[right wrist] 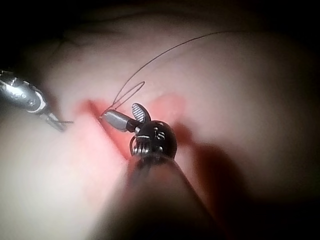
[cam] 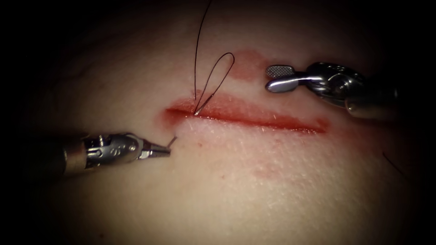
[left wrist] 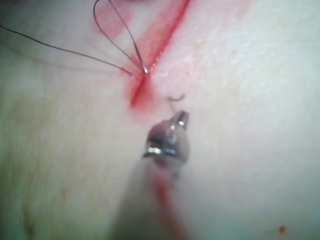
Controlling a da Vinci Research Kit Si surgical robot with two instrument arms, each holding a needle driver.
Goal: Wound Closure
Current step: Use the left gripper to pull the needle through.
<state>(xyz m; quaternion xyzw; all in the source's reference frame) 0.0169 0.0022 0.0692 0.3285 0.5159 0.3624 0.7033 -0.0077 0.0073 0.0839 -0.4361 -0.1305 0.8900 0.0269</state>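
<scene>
The tissue (cam: 236, 190) has a red cut (cam: 254, 119) running across it. The curved needle sits in the tissue at the cut's left end. Its tail (cam: 197, 111) shows in the cut, and its tip (cam: 173, 141) (left wrist: 175, 97) pokes out of the near lip. Dark thread (cam: 218, 68) (left wrist: 115, 30) (right wrist: 150, 62) loops up from the tail and runs off the top. My left tool (cam: 168, 149) (left wrist: 181, 118) (right wrist: 59, 125) is shut, right at the needle tip and apparently just short of it. My right tool (cam: 269, 78) (right wrist: 122, 111) hovers open beyond the cut, holding nothing.
Red fluid stains the tissue beyond the cut (cam: 247, 63) and faintly on the near side (cam: 268, 172). A short dark strand of thread (cam: 393, 164) lies at the far right.
</scene>
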